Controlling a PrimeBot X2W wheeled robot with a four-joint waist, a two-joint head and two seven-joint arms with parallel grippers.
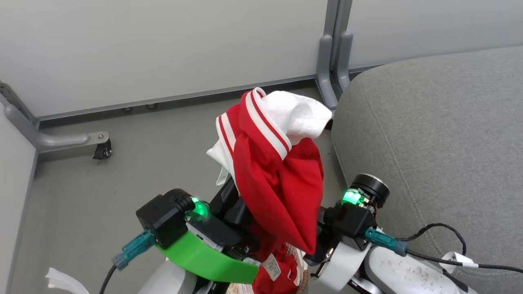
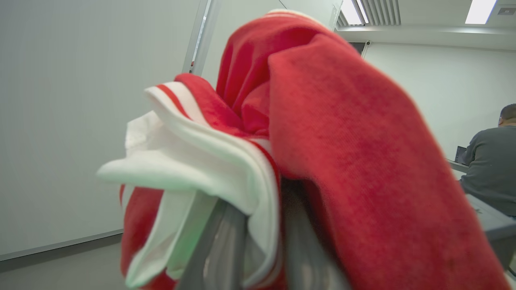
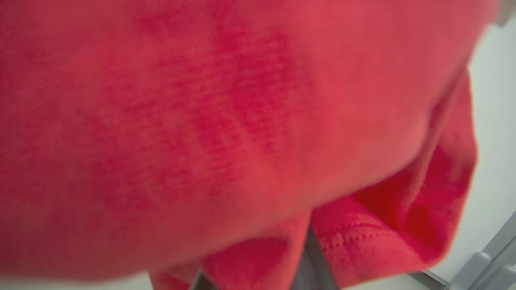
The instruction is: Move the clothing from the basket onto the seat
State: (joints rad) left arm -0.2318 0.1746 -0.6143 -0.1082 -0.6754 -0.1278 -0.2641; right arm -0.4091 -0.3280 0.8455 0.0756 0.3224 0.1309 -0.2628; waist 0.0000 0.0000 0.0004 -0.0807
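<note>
- Holding the clothing (image 1: 278, 179) aloft, the left end effector (image 2: 262, 217) runs its two fingers (image 2: 225, 249) up into the fabric, where they converge and pinch a fold. The fingertips themselves are covered by cloth.
- The clothing drapes over the left end effector. Its white panel and red-and-white striped trim sit on top, and the red body hangs down the side that faces the seat (image 1: 429, 143).
- Relative to the seat, the clothing is just beside the rounded corner. It is off the cushion and above the grey floor (image 1: 122, 183).
- The right end effector (image 1: 327, 228) sits between the hanging clothing and the edge of the seat, with its fingers behind the red fabric. In the right wrist view the red cloth lies close against the camera. These fingers are nearly closed, most likely on cloth.
- A second red garment (image 1: 282, 273) with a white tag lies in the basket (image 1: 303, 281). It is below the held clothing and near the seat, not on it.
</note>
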